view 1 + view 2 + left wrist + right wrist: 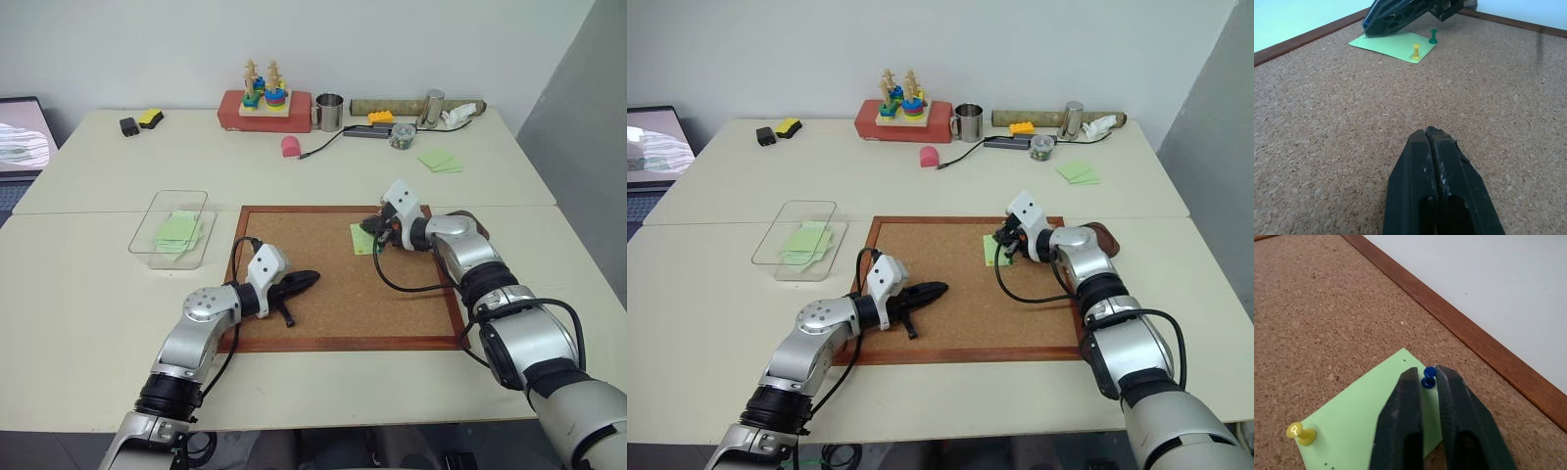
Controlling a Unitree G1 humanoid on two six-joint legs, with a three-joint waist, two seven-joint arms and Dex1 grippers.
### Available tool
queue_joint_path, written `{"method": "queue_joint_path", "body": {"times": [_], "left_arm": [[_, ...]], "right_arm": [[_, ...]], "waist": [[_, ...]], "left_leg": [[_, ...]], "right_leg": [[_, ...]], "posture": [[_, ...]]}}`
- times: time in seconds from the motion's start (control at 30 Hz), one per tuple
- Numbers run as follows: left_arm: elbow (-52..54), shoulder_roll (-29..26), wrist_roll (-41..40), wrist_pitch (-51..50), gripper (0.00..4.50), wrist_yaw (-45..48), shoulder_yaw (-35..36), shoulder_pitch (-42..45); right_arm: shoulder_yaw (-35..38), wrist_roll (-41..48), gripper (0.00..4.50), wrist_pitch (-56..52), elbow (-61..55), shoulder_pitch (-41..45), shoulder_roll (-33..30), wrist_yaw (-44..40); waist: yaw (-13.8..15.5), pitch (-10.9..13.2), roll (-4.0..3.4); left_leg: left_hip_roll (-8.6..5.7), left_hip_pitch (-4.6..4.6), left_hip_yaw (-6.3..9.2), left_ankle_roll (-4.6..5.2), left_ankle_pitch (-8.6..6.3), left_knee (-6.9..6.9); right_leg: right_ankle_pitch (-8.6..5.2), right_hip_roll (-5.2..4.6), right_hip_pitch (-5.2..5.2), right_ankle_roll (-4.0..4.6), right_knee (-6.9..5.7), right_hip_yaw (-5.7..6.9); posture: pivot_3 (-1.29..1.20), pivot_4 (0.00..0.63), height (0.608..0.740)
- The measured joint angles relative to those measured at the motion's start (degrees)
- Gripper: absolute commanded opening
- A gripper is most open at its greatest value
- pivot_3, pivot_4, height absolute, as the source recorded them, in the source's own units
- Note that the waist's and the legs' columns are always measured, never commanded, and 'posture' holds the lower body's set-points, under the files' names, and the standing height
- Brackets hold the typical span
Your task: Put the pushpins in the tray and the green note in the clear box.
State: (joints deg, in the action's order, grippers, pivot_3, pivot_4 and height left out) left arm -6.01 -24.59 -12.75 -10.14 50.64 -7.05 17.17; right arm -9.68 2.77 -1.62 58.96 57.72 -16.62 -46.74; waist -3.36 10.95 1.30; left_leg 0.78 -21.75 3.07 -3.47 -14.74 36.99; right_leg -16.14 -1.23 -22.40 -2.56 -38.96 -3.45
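A light-green note [362, 238] lies pinned on the cork board's far right part. Holding it are a yellow pushpin [1416, 51], a green pushpin [1433, 35] and a blue pushpin [1428, 377] at one corner. My right gripper [1426, 372] is closing on the blue pushpin's head, its fingers resting over the note. My left gripper [309, 279] is shut and empty, low over the board's left middle, pointing toward the note. The clear box [181, 193] stands left of the board with green papers inside. The reddish-brown tray [1104, 232] peeks out behind my right forearm.
The wood-framed cork board [343, 304] spans the table's middle. At the back stand a stacking toy on a red box [265, 106], a metal cup [329, 112], a small jar [401, 136] and a pile of green notes [441, 160]. A laptop [22, 137] sits at the far left.
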Motion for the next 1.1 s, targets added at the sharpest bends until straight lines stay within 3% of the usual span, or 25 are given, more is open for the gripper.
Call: {"method": "queue_joint_path", "body": {"times": [0.4, 0.8, 0.9, 1.1], "left_arm": [[0.96, 0.0, 0.0, -0.42, 0.0, 0.0, 0.02, -0.61], [0.5, -0.02, 0.27, -0.48, 0.0, 0.04, -0.51, -0.38], [0.46, -0.01, 0.3, -0.48, 0.0, 0.04, -0.66, -0.47], [0.88, -0.01, 0.37, -0.46, 0.0, 0.04, -1.47, -0.7]], "right_arm": [[3.24, 1.12, 0.02, -2.79, -0.65, -0.03, 0.51, -1.62], [6.68, 5.61, 0.02, -11.1, -18.01, -3.77, 0.18, -4.08], [7.26, 5.77, 0.02, -13.36, -23.62, -6.08, -1.59, -3.14], [8.58, 3.71, 0.02, -17.61, -40.55, -14.62, -11.99, 0.59]], "waist": [[-0.01, 0.0, -0.01], [0.1, -0.11, -0.17], [0.13, -0.12, -0.18], [0.47, -0.16, -0.19]], "left_leg": [[0.0, -0.01, 0.0, 0.0, 0.0, -0.01], [-0.01, -0.01, 0.01, 0.0, 0.0, -0.01], [-0.02, -0.02, 0.02, 0.0, 0.0, -0.01], [-0.03, -0.05, 0.03, 0.01, -0.01, -0.05]], "right_leg": [[0.0, 0.0, -0.01, 0.0, 0.0, 0.0], [0.0, -0.01, 0.0, 0.0, 0.01, 0.01], [0.0, -0.02, 0.0, 0.0, 0.01, 0.01], [-0.02, -0.03, 0.02, -0.03, 0.11, 0.03]], "posture": [[0.0, 0.15, 0.74], [0.0, 0.15, 0.74], [0.0, 0.15, 0.74], [0.0, 0.15, 0.74]]}}
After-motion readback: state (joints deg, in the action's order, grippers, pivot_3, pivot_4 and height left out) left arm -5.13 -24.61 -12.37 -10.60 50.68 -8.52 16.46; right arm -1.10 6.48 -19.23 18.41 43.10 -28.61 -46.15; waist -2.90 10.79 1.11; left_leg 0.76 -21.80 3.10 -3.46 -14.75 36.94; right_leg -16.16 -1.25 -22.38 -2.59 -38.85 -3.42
